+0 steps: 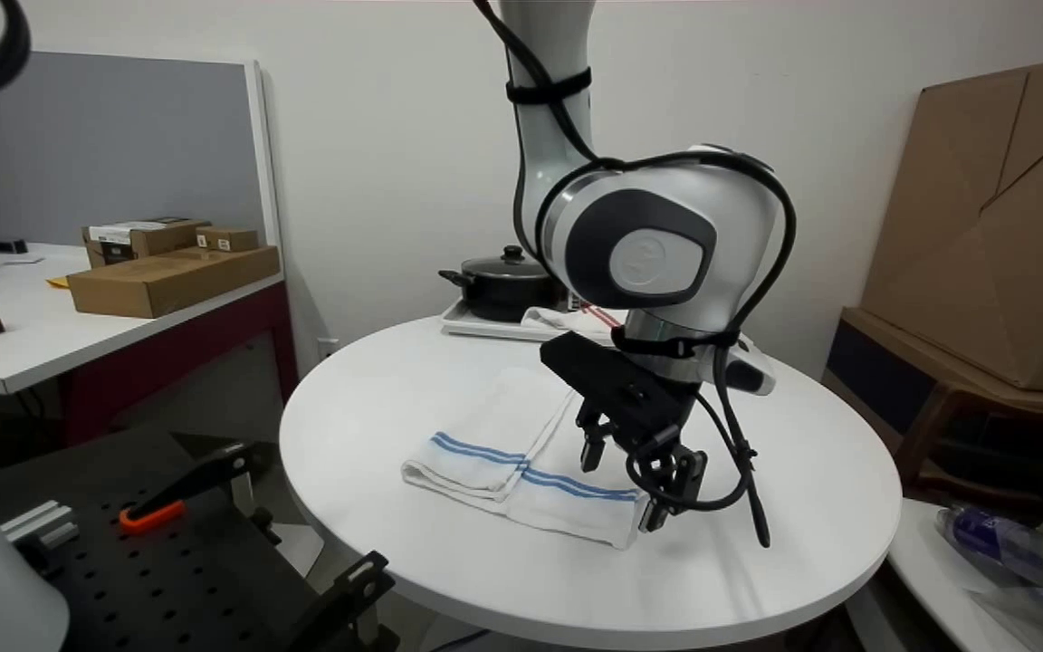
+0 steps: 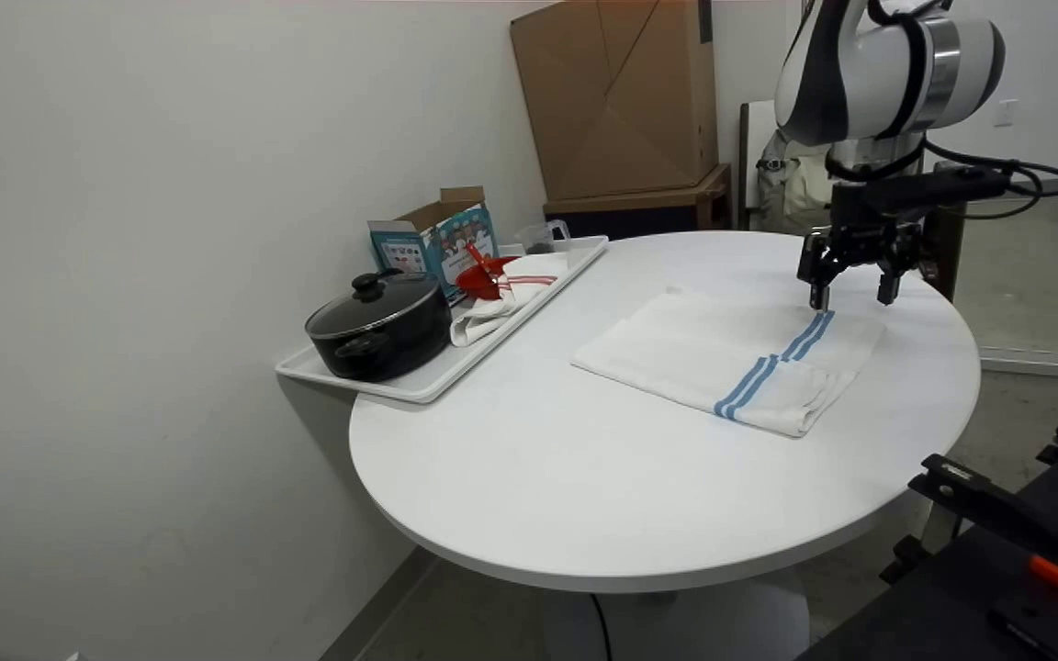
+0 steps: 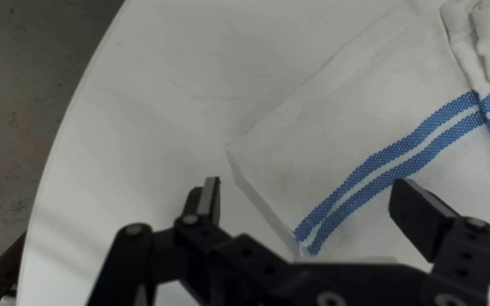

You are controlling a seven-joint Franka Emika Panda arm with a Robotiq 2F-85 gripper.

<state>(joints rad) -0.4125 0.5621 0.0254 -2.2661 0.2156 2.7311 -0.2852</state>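
Where the towel (image 3: 368, 123) ends, the end effector (image 3: 306, 187) hovers.

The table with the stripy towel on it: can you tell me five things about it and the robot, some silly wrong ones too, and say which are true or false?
1. The blue-striped dish towel lies on the round table. True.
2. The gripper is open. True.
3. The blue-striped dish towel is squashed into a ball. False: it is folded and lies flat.
4. The black pot has its lid on. True.
5. The gripper is lifting the black pot. False: the black pot sits on the white tray.
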